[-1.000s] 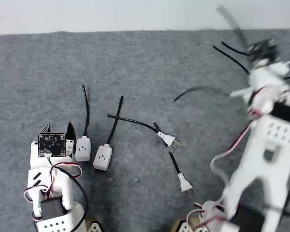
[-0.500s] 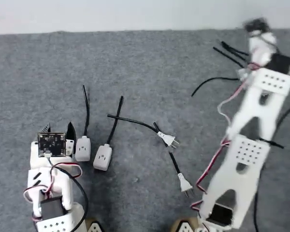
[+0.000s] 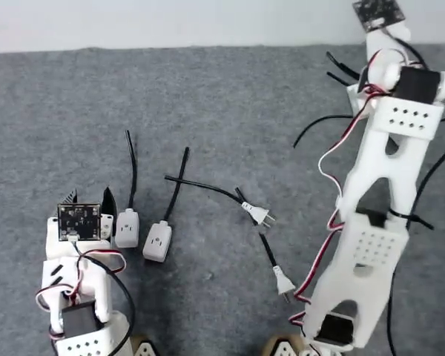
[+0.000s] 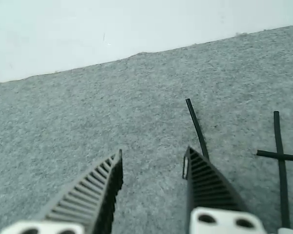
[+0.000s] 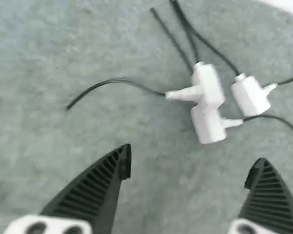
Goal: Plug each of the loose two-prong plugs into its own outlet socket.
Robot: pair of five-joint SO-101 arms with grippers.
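Two white outlet sockets (image 3: 127,227) (image 3: 157,241) with black cords lie side by side near the table's front left. My left gripper (image 3: 90,194) rests just left of them, open and holding nothing; its fingers (image 4: 105,187) frame bare carpet and a cord end (image 4: 195,124). Two loose two-prong plugs (image 3: 258,214) (image 3: 283,282) lie mid-table. The right arm (image 3: 389,148) stretches to the far right corner. My right gripper (image 5: 194,155) is open above a cluster of white plug and socket bodies (image 5: 207,97) with black cords, not touching them.
Grey carpet covers the table, with a pale wall (image 3: 208,22) along its far edge. Black cords (image 3: 208,189) cross between the sockets and plugs. More loose cords (image 3: 319,130) trail beside the right arm.
The right arm has moved slightly further back at the far right corner, its wrist now at the table's back edge. The left arm, sockets and plugs have stayed put.
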